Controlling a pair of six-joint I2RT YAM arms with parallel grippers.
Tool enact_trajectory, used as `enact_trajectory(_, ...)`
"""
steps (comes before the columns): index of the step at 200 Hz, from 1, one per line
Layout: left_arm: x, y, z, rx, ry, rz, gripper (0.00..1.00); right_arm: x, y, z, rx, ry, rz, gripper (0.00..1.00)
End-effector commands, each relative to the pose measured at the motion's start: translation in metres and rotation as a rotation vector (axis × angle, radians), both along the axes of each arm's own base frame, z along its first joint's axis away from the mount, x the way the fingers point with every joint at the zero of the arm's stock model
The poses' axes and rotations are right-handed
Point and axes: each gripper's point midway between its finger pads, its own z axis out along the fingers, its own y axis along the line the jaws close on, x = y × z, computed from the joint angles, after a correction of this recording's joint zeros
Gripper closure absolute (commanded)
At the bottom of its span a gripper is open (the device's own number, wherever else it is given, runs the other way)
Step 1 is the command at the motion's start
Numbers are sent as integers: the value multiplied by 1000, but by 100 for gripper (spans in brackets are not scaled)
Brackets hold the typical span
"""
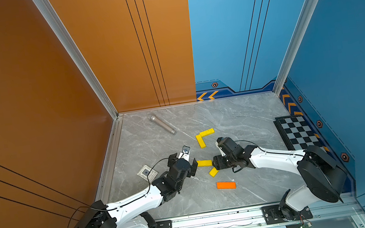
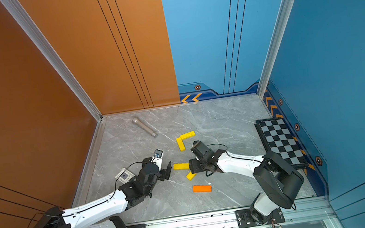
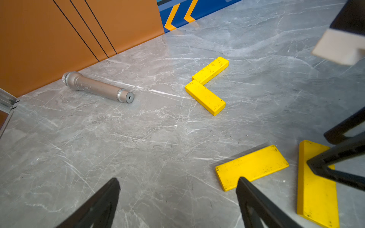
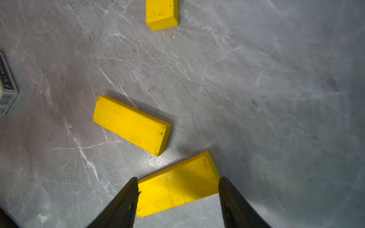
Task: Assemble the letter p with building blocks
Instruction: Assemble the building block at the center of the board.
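Grey marble tabletop [image 1: 237, 116]. Between right gripper's open fingers: slanted yellow block [image 4: 177, 189]. Just beside it, flat yellow block [image 4: 131, 125], next to spread, empty left gripper [image 3: 178, 179]. Farther back, yellow L-pair [image 1: 200, 141], ends touching; closer to the robot, orange block [image 1: 226, 185], apart.

Angled yellow block [image 1: 213, 172] half hidden under right end effector [image 1: 216, 165], far yellow block [image 4: 162, 13] edge-cropped, small box [image 4: 7, 86] edge-cropped

Right claw [image 1: 216, 166] over yellow block [image 1: 213, 172]
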Motion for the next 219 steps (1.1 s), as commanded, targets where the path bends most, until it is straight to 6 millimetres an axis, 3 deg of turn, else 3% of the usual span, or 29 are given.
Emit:
enact_trajectory(1, -6, -4, 10, -33, -38, -32, 2, -8, -12, -18, -77, 47, -78, 35)
enact_trajectory(18, -9, -1, 13, -48, -46, -31, 1, -6, -14, -25, -91, 58, -111, 41)
enact_trajectory(70, -11, 2, 16, -63, -60, -29, 1, -5, -14, -31, -113, 64, -139, 41)
enact_trajectory(139, -12, 3, 18, -68, -67, -24, 1, -18, -24, -14, -159, 58, -142, 40)
enact_trajectory(219, -14, 5, 21, -70, -78, -26, 1, -17, -12, -24, -153, 85, -165, 37)
